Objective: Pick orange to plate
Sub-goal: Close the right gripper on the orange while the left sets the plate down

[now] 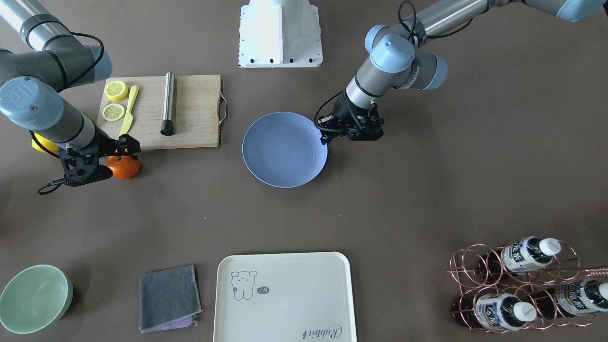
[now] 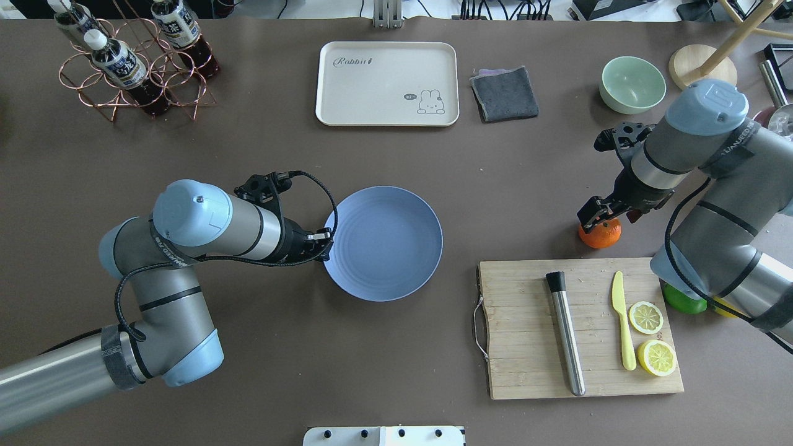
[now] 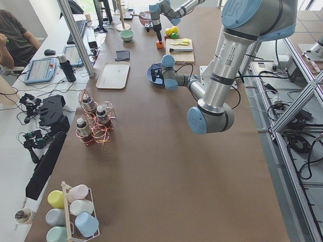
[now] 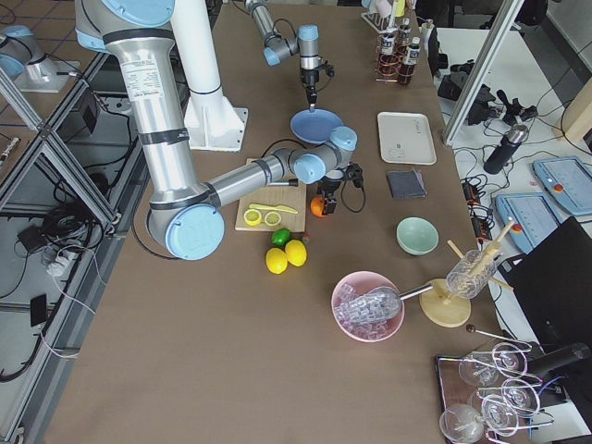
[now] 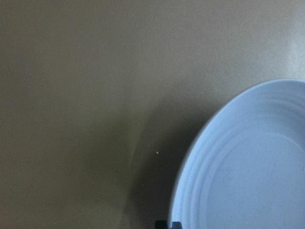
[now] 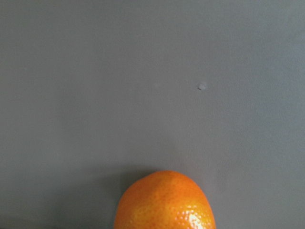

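The orange (image 2: 602,235) rests on the brown table beside the cutting board's far corner, and it also fills the bottom edge of the right wrist view as the orange (image 6: 164,202). My right gripper (image 2: 597,214) hangs straight over it, close to its top, and looks open with the fruit not gripped. The periwinkle plate (image 2: 384,243) is held by its rim at the table's middle. My left gripper (image 2: 325,238) points down at the plate's near-left rim, its fingertips (image 5: 167,224) together, so it is shut. It pinches the rim.
A wooden cutting board (image 2: 526,322) holds a steel rod (image 2: 565,334), a yellow knife (image 2: 622,322) and two lemon halves (image 2: 646,317). Behind the right arm lie a lime (image 2: 681,302) and lemons. Farther off stand a cream tray (image 2: 387,83), grey cloth (image 2: 503,93), green bowl (image 2: 632,83) and bottle rack (image 2: 130,62).
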Available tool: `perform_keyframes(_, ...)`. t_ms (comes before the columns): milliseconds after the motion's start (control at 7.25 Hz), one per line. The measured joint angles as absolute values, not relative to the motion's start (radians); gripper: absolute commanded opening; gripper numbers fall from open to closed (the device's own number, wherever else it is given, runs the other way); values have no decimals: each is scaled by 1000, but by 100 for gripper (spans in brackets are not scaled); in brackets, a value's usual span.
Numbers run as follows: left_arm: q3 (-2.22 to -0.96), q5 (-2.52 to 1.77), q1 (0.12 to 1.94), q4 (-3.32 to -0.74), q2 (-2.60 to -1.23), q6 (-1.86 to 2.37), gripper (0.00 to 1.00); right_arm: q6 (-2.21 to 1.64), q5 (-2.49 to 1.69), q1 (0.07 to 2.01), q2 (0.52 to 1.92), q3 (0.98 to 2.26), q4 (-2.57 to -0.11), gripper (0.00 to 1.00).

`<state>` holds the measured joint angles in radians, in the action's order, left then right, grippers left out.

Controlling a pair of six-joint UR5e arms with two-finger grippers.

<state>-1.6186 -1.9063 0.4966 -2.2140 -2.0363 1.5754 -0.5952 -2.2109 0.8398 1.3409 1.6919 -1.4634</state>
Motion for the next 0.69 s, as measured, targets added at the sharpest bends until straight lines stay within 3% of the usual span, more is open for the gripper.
perform_keyframes(138,-1618,-1895,486,-2214,-2039,1575,0,-595,-2211,835,1340,1683,-1454,100)
perform_keyframes(276,-1617,-1889,478,-2214,-2040,1575,32,-596,-2211,832,1339,1663,-1425,100)
perform_keyframes(414,-1617,-1887,476,-2214,-2041,1574,95,-597,-2211,830,1337,1640,-1392,100)
perform_keyframes(552,-1618,-1881,475,-2215,-2041,1573,97,-602,-2212,829,1333,1629,-1372,79)
perform_keyframes(690,-1620,-1869,474,-2215,-2042,1573,97,-610,-2213,829,1330,1626,-1364,31)
